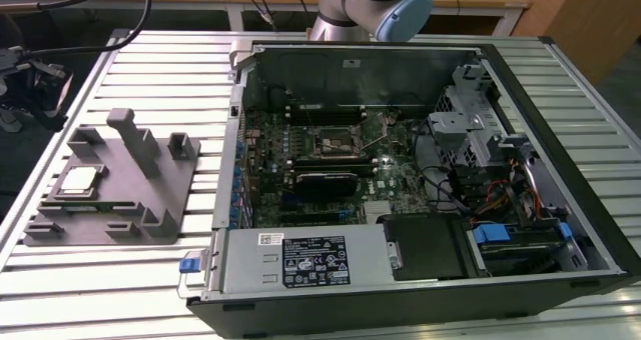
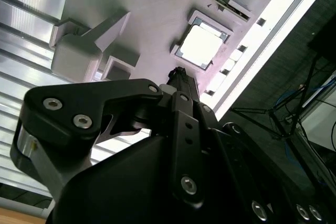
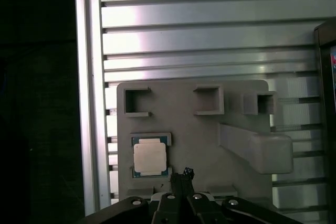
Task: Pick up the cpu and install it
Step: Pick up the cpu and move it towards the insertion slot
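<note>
**A:** What is the exterior view showing?

**B:** The cpu (image 1: 80, 181), a small flat square chip with a shiny silver top and a blue-green rim, is lying flat in a pocket of a grey moulded plastic fixture (image 1: 173, 181). The fixture is sitting on a ribbed aluminium table (image 1: 150, 55), at the exterior view's left. A black, open computer case (image 1: 421, 314) is lying toward the exterior view's right, well apart from the chip. Inside the case, a black square socket frame (image 1: 331, 139) is sitting on a green motherboard (image 1: 391, 175).

**A:** And the second wrist view?

**B:** The black metal gripper (image 2: 177, 73) is hanging above the fixture (image 2: 152, 14). Its fingers are drawn close together and are holding nothing. The cpu (image 2: 202, 45) is sitting near the tip but apart from it. It is off to one side, not straight beneath.

**A:** What is the first wrist view adding?

**B:** The gripper (image 3: 183, 173) is pointing down at bare fixture (image 3: 194, 140) floor. The cpu (image 3: 150, 157) is lying between the tip and the table's edge rail (image 3: 92, 103). That is the side facing away from a long grey block (image 3: 257, 150) standing on the fixture.

**A:** Is the chip showing a long axis?

**B:** Hardly, because it is looking nearly square. Its edges are running parallel with the fixture's edges and the table (image 3: 210, 35) slats.
</note>
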You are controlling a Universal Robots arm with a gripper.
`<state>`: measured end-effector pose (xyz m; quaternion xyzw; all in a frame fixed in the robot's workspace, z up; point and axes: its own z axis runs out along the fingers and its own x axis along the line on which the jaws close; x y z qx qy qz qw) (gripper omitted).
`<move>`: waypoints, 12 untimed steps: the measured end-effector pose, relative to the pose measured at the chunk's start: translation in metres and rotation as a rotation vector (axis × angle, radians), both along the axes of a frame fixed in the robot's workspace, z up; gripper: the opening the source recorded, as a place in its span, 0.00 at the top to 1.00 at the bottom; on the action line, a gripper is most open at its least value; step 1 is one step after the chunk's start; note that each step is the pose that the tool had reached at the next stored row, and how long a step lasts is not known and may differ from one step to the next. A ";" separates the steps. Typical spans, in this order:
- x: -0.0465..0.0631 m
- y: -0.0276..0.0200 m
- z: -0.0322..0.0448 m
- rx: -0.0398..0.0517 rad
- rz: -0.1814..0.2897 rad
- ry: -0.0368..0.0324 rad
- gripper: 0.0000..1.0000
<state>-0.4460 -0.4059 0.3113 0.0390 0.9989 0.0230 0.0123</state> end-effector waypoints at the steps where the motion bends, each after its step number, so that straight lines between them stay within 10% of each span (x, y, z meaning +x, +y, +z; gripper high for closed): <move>1: 0.000 0.0000 -0.0007 0.0001 0.000 -0.0001 0.89; 12: -0.001 0.0000 -0.0096 0.0000 0.000 0.0000 0.89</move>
